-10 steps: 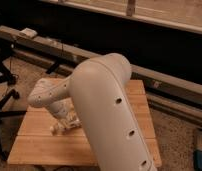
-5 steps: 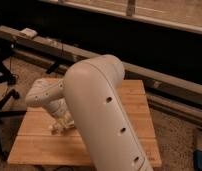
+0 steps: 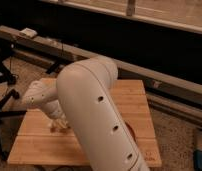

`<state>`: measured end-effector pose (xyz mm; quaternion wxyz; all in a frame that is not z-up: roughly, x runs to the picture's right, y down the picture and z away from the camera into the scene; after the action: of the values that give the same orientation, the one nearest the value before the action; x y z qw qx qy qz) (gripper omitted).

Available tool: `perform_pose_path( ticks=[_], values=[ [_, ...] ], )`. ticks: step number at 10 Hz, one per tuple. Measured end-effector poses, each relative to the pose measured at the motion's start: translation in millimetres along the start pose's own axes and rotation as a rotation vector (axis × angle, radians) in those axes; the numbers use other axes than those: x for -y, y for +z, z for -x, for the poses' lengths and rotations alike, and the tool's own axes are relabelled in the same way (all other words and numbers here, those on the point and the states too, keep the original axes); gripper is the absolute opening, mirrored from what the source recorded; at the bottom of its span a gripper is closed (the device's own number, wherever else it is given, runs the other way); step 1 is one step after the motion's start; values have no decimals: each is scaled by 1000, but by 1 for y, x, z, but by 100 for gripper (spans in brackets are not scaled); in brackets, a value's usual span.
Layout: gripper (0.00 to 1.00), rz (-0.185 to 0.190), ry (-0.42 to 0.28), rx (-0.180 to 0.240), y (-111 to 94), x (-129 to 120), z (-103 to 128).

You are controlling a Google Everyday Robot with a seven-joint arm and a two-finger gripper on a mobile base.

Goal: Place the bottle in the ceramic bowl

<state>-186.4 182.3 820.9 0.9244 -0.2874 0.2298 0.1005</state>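
My big white arm [image 3: 94, 110] fills the middle of the camera view and covers most of the wooden table [image 3: 39, 145]. The gripper [image 3: 58, 124] hangs from the wrist at the left and is low over the table's left half. Pale shapes at its tip may include the bottle, but I cannot tell it apart there. A thin reddish curved edge of the ceramic bowl [image 3: 130, 132] shows just right of the arm; the rest of the bowl is hidden behind the arm.
A long dark rail [image 3: 159, 80] runs behind the table with a small white box [image 3: 28, 32] on its left end. Black stand legs [image 3: 4, 95] are on the floor at the left. A bluish object [image 3: 201, 150] sits at the right edge.
The arm's upper link and wrist have shifted a little to the left. The gripper stays low over the same part of the table.
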Motion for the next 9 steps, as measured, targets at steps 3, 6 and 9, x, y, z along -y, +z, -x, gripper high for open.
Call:
perform_pose_path(
  ticks=[3,6,9],
  values=[
    [65,-10,-23,-8,1,-4,8],
    [65,-21,-45,-30,8,-5,11],
    [64,-33,-62,-54,14,-9,13]
  ],
)
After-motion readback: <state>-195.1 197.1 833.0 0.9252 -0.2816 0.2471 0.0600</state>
